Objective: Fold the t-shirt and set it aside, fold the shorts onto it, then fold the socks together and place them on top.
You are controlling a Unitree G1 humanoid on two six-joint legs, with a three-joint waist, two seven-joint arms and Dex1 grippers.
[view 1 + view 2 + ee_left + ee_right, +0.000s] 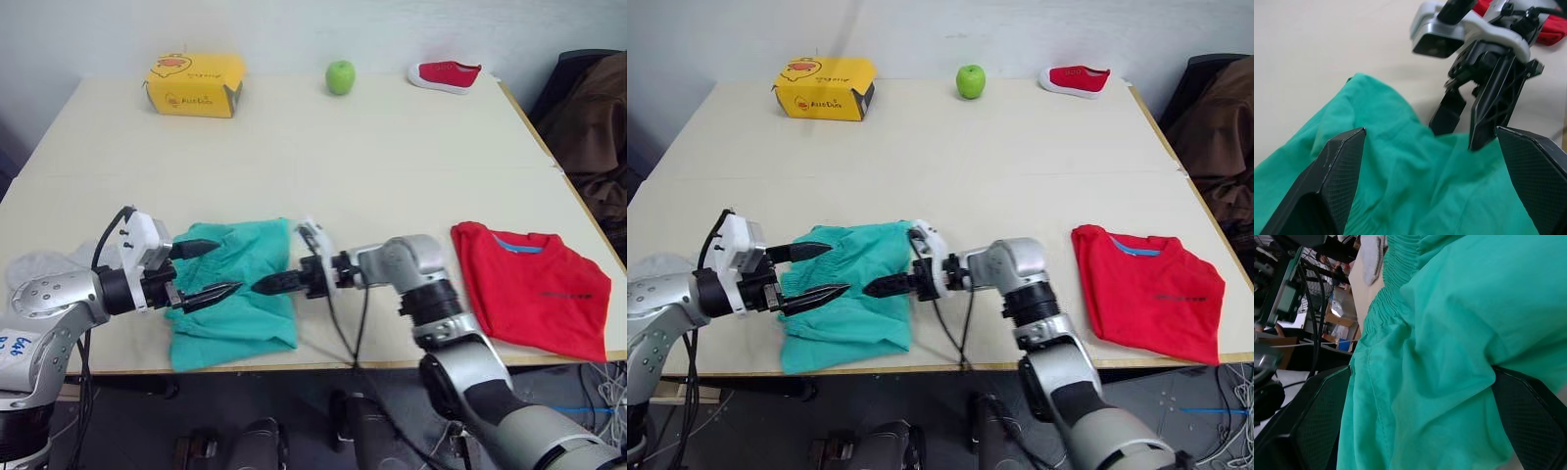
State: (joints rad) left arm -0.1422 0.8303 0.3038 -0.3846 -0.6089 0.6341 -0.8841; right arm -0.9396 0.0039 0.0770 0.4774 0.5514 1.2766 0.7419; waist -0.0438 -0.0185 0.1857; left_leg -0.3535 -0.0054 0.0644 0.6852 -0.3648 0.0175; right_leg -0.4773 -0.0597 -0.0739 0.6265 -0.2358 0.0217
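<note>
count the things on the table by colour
red: 2, the t-shirt and a small shoe
green: 2, the shorts and an apple
yellow: 1, a box
grey: 1, the socks, at the table's left edge
total: 6

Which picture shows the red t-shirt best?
The left eye view: the whole red t-shirt lies flat near the table's front edge, on the robot's right. The right eye view shows it about as well. The left wrist view catches a red scrap behind the right gripper; the right wrist view faces the green shorts.
</note>
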